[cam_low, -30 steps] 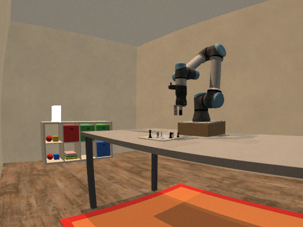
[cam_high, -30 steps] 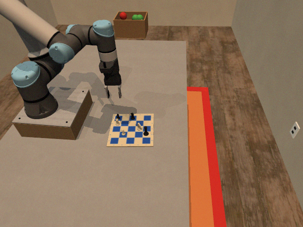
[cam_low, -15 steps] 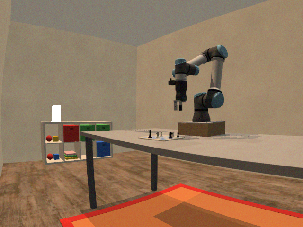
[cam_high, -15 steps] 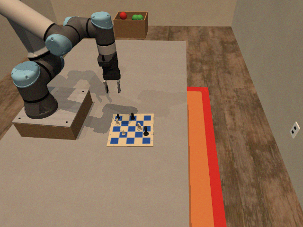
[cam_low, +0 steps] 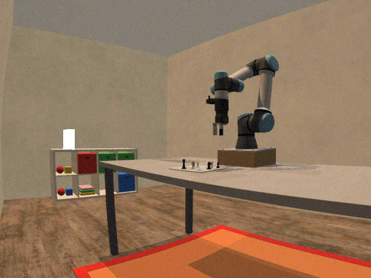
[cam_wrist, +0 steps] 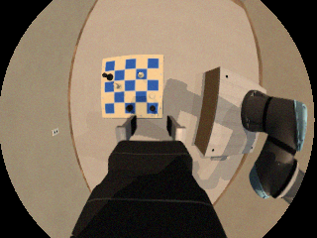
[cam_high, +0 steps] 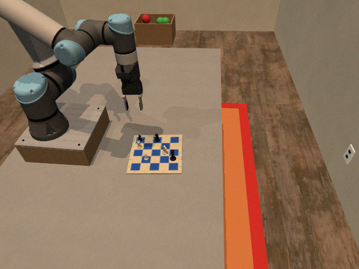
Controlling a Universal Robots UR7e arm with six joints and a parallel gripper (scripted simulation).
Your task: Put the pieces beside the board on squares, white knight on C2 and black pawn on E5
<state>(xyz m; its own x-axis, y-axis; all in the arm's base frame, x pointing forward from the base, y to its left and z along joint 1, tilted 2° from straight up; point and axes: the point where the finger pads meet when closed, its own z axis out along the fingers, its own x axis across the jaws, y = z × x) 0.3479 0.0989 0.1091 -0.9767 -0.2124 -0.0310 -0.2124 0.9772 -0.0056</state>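
The grey-beige, broad-topped desk (cam_high: pixel 174 217) (cam_low: pixel 144 166) (cam_wrist: pixel 198 30) spreads out below the pincer (cam_high: pixel 133 107) (cam_low: pixel 217 132) (cam_wrist: pixel 152 121). Your grey-and-black jointed arm with light-blue caps (cam_high: pixel 87 31) (cam_low: pixel 265 86) (cam_wrist: pixel 277 116) reaches above the desk, its lower joints off to one side of the pincer. They stand on a wood-sided rectangular pedestal (cam_high: pixel 58 157) (cam_low: pixel 233 157) (cam_wrist: pixel 210 104), also lower than the pincer.

Lower than the fingertips and off to one side, you have the flat blue-and-cream checkered board (cam_high: pixel 145 167) (cam_low: pixel 200 171) (cam_wrist: pixel 141 64). Your pincer hangs well above the desk, pointing down, its two fingers spread wide with nothing between them.

On the board, a tall black chess piece (cam_high: pixel 173 155) (cam_low: pixel 183 164) (cam_wrist: pixel 109 76) stands farther from the pincer than the cream-white knight (cam_high: pixel 165 149) (cam_low: pixel 192 164) (cam_wrist: pixel 118 85). You see that knight upright on a cream square, in the third row from the edge nearest the pincer. The small black pawn (cam_high: pixel 139 138) (cam_low: pixel 218 165) (cam_wrist: pixel 153 108) is upright on the blue corner square, in the row nearest the pincer. Both sit below the fingertips, untouched; the edge letters and digits are too small for you to read.

Gripper (cam_high: pixel 133 107) (cam_low: pixel 217 132) (cam_wrist: pixel 152 121) higher than 1.0 s ago: nearer top edge, left of centre in top view, right of centre in exterior.
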